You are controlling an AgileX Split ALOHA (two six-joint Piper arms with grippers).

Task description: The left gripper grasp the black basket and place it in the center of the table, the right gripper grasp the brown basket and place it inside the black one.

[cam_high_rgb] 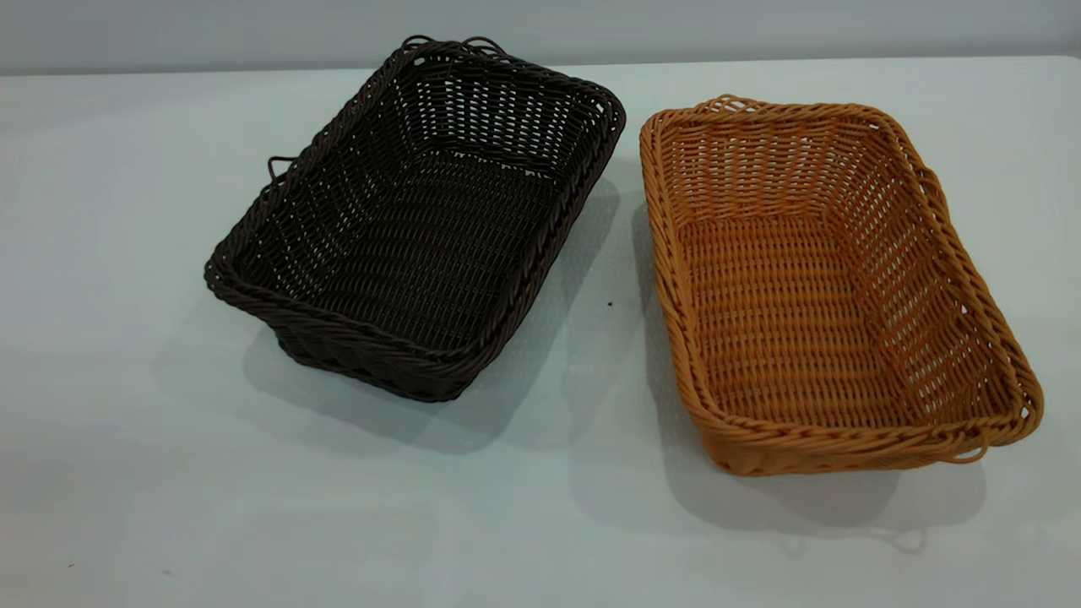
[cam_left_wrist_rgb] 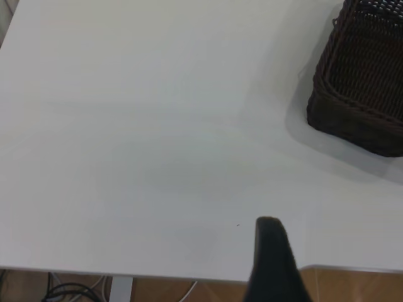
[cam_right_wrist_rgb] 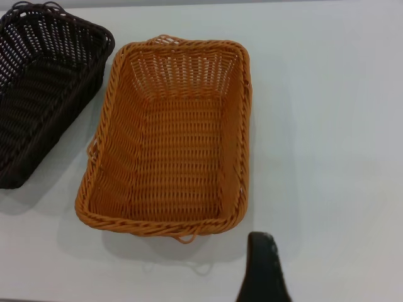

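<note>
White surface (cam_high_rgb: 127,473) carries both baskets side by side, apart. Black basket (cam_left_wrist_rgb: 362,94) lies well off from the left tool (cam_left_wrist_rgb: 271,264), long axis slanting; both tools are part open.

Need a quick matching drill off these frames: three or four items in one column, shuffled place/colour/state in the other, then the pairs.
Column 1:
1. black basket
2. brown basket
3. table
4. left gripper

Column 2:
A. white, bears both baskets
B. empty, at the exterior view's right
C. near the table's edge, away from its basket
D. empty, at the exterior view's left

Pairs: 1-D, 2-B, 3-A, 4-C
</note>
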